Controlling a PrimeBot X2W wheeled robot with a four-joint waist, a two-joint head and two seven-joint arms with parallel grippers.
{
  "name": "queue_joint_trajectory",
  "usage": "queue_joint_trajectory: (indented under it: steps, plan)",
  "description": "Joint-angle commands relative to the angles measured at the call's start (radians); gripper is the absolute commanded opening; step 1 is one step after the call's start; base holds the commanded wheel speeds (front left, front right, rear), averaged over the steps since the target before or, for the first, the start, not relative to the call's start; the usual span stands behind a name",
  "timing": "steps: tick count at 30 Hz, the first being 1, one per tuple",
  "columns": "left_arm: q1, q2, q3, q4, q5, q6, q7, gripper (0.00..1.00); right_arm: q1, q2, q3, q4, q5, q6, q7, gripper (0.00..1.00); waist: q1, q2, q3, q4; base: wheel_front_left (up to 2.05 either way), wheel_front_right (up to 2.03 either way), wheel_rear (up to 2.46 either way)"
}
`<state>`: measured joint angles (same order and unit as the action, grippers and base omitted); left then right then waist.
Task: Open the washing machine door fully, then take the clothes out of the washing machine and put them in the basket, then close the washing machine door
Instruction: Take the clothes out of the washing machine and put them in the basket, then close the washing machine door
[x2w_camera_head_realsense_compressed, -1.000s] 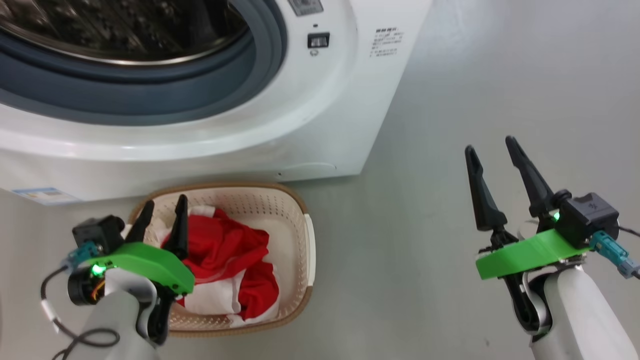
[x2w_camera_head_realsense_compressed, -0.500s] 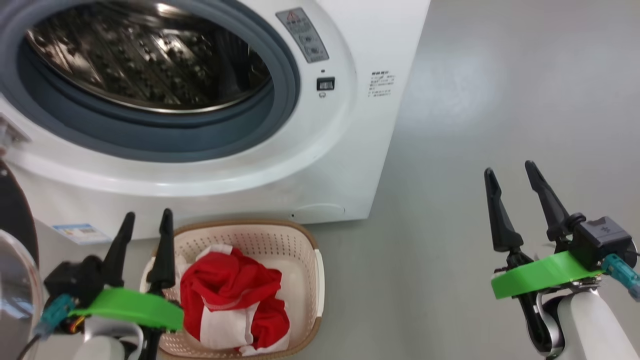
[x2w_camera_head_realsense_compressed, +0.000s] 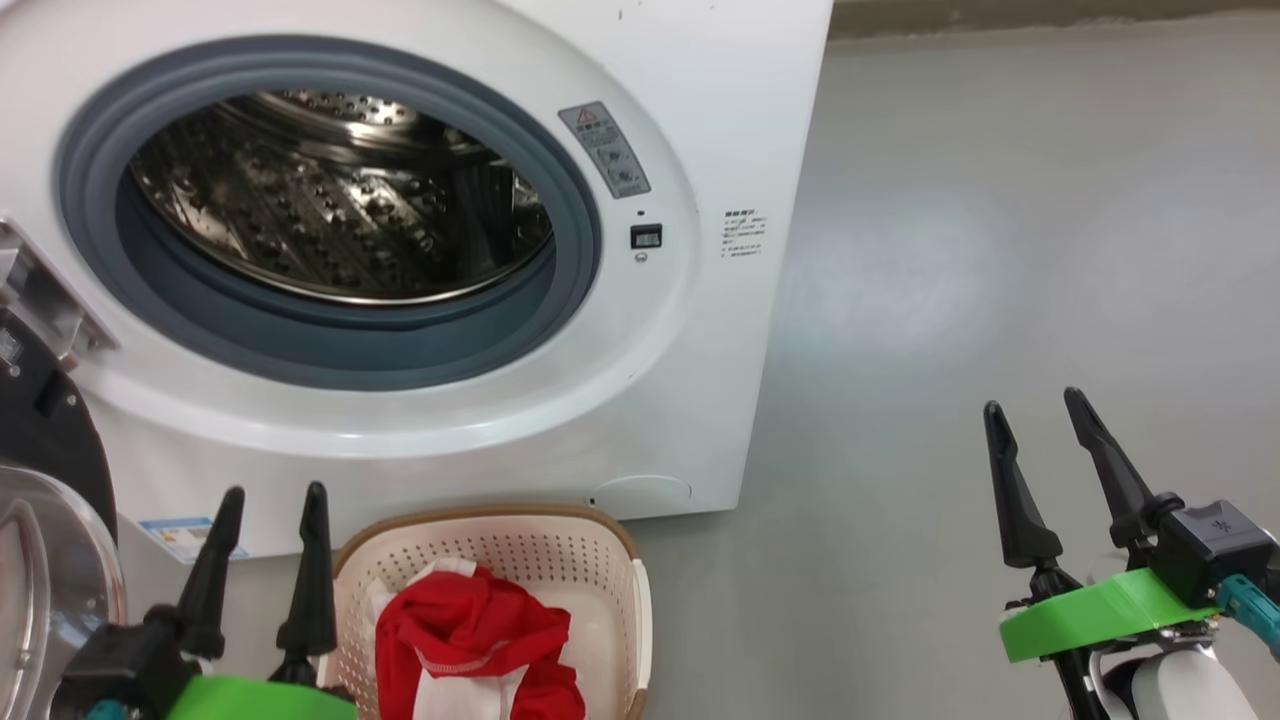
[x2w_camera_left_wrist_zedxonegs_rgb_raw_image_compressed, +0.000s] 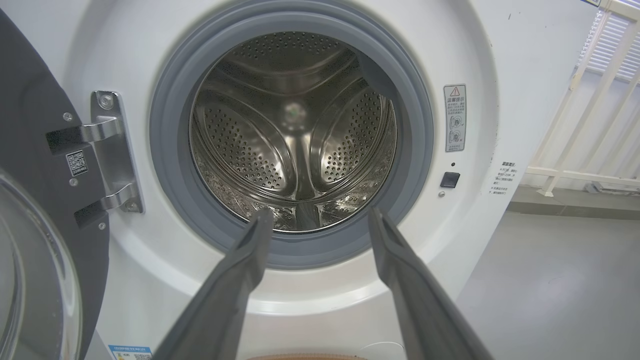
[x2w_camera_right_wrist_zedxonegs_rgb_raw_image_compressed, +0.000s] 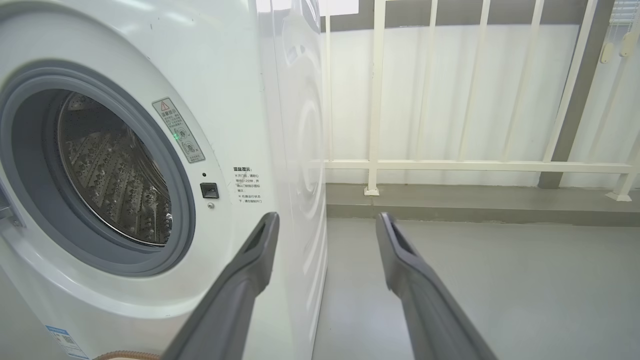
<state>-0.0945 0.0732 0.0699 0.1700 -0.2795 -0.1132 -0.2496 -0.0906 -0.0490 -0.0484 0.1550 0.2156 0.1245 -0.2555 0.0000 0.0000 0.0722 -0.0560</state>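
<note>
Since the washing machine door hangs wide open at nine o'clock, the drum looks bare and the red clothes lie in the basket at six o'clock, only closing it seems left, with the left end effector and right end effector spread, empty.

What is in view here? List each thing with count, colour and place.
washing machine: one, white, steel drum, ahead left
washing machine door: one, black rim, clear glass, swung open at far left
basket: one, cream, brown rim, on floor before the machine
clothes: count unclear, red and white, heaped in the basket
railing: one, cream, beyond the machine
floor: grey
left claw: one, dark, open, beside the basket
right claw: one, dark, open, over bare floor
</note>
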Motion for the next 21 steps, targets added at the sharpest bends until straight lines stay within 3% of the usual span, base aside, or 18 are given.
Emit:
queue_joint_trajectory:
  steps: [1, 21]
  plan:
    - [-0.004, 0.009, 0.039, -0.032, 0.007, 0.007, -0.012, 1.00, -0.006, -0.001, 0.021, -0.030, -0.005, 0.006, -0.006, 1.00, 0.0000, 0.0000, -0.014, -0.006, 0.00, 0.00, 0.00]
    - [0.092, 0.022, 0.037, -0.037, 0.032, 0.013, -0.012, 1.00, 0.059, -0.001, 0.019, -0.051, -0.018, 0.006, -0.006, 1.00, 0.0000, 0.0000, -0.074, -0.003, 0.00, 0.00, 0.00]
